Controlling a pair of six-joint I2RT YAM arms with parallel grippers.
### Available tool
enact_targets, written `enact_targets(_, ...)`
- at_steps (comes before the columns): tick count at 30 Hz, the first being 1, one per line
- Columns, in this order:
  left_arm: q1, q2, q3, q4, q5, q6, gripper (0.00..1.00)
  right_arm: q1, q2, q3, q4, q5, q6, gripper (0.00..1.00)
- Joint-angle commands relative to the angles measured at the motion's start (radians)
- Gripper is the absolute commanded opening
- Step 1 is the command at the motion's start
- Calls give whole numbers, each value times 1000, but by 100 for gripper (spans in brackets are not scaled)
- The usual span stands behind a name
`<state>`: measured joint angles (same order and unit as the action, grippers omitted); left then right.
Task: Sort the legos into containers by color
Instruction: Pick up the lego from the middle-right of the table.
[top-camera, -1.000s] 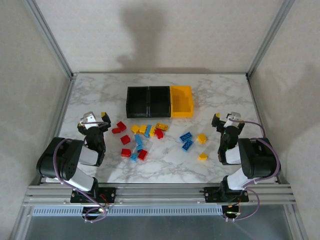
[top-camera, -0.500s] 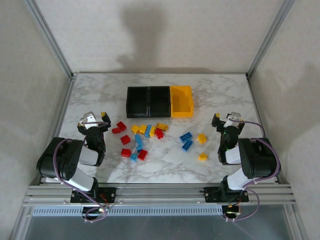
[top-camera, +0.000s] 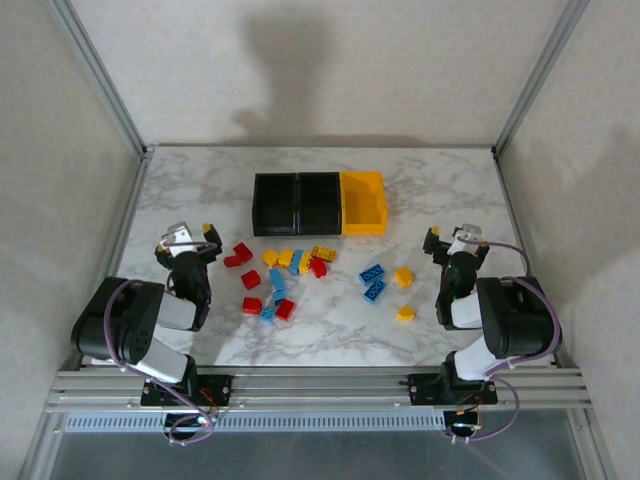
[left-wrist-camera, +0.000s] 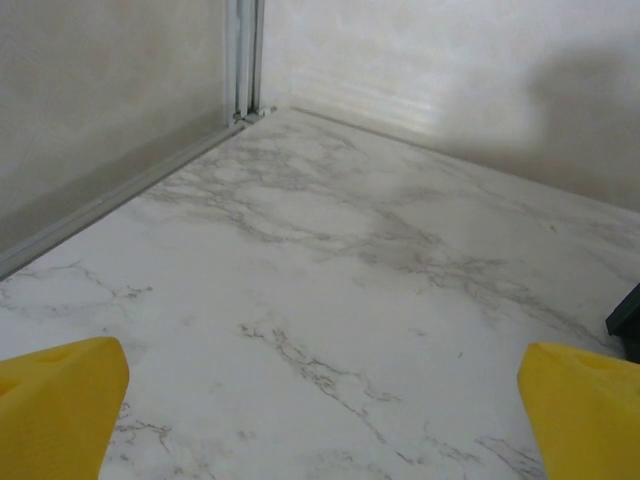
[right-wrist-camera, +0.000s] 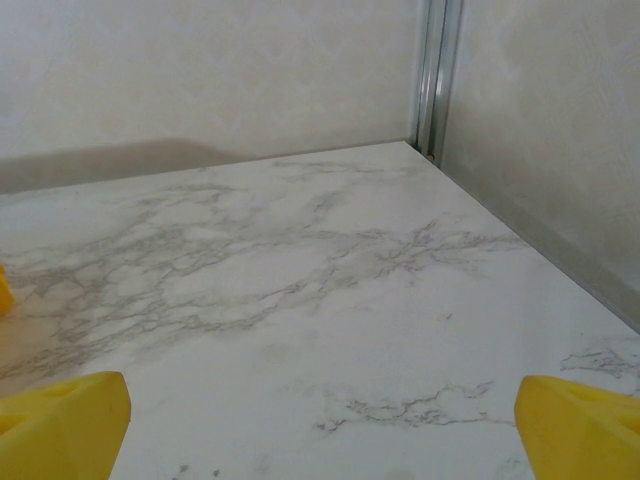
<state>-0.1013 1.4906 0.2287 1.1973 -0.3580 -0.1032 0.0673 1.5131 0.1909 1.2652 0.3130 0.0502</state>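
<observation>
Stillness marks the last second. Against the earlier overhead pictures no brick has shifted and both arms sit folded at the near edge as before. Only the left arm's rear housing looks a touch resettled. I judge that the sort has not started, so all of it is left to do.

The legos (top-camera: 285, 275) lie loose on the marble table (top-camera: 450, 190), in front of the containers (top-camera: 298, 200) and apart from them. A main scatter of red, blue and yellow sits left of centre, with 2 blue bricks (top-camera: 372, 272) and 2 yellow bricks (top-camera: 403, 276) further right. The containers are 3 joined bins in a row, 2 black and 1 yellow bin (top-camera: 365, 226) at the right end. I see nothing inside the yellow bin, and the black interiors are too dark to judge with certainty.

The left gripper (top-camera: 188, 240) hovers low over bare marble, near a red brick (top-camera: 240, 253) but not touching it. Its jaws stand at full spread: in the left wrist view the yellow pads (left-wrist-camera: 60, 395) sit at opposite edges with bare table between them. The right gripper (top-camera: 452, 240) is likewise spread wide and empty, its pads (right-wrist-camera: 65, 410) framing bare marble. The yellow bricks lie apart from it, to its left.
</observation>
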Motion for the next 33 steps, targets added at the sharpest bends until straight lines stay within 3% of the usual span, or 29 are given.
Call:
enact_targets(1, -4, -112, 125, -232, 13, 15, 99, 14, -103, 55, -135, 1, -22, 99)
enact_targets(7, -3, -273, 199, -387, 54, -56, 99, 15, -316, 173, -383, -50, 87, 99)
enact_targets(10, 5, -363, 225, -492, 106, -225, 99, 10, -415, 304, -681, -37, 311, 99)
enact_targets(12, 11, -422, 238, -584, 102, -383, 99, 2, -436, 423, -1035, 99, 559, 99)
enact_targets(13, 16, -453, 247, -656, 81, -474, 100, -23, -432, 453, -1091, 65, 592, 98)
enact_targets(14, 25, -475, 251, -692, 107, -512, 100, -37, -434, 463, -1090, -17, 551, 90)
enact_targets(16, 31, -500, 274, -765, 205, -542, 100, -40, -452, 475, -1111, -94, 545, 86)
enact_targets(19, 25, -497, 363, -969, 357, -536, 97, -38, -404, 620, -1358, -194, 553, 91)
enact_targets(22, 4, -506, 401, -1114, 461, -531, 78, -14, -346, 725, -1553, -251, 514, 70)
enact_targets(25, -32, -545, 403, -1206, 549, -519, 63, 31, -374, 732, -1641, -273, 495, 67)
enact_targets(29, -93, -582, 372, -1274, 662, -564, 59, 59, -348, 764, -1806, -306, 476, 63)
enact_targets(33, -249, -597, 323, -1269, 687, -607, 60, 101, -298, 765, -1922, -315, 470, 63)
